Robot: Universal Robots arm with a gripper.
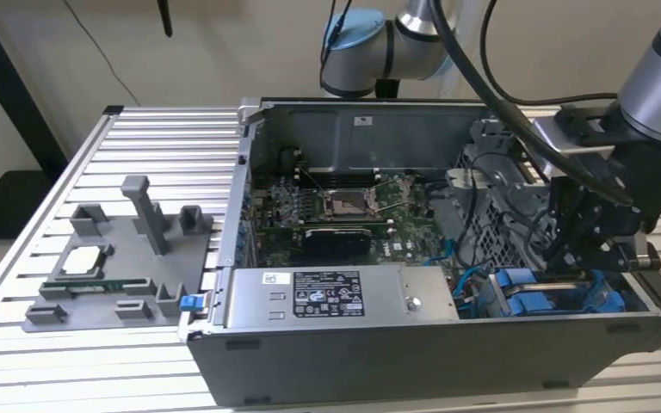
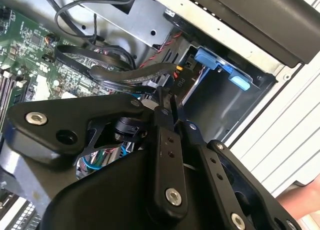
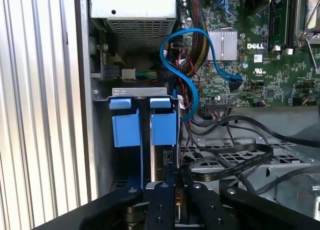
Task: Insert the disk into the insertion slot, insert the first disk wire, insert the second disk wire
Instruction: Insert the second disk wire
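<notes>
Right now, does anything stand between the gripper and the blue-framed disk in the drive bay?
Nothing visible. In the first wrist view the gripper faces the disk, which sits in the insertion slot, with open space between them. A blue cable loops past the disk's side and black cables lie beside the gripper. Neither crosses the gap.

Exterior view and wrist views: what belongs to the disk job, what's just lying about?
Job: bright blue plastic disk frame, grey sheet-metal drive bay, black claw.
Lying about: grey labelled power-supply box, grey plastic parts fixture, green motherboard.
</notes>
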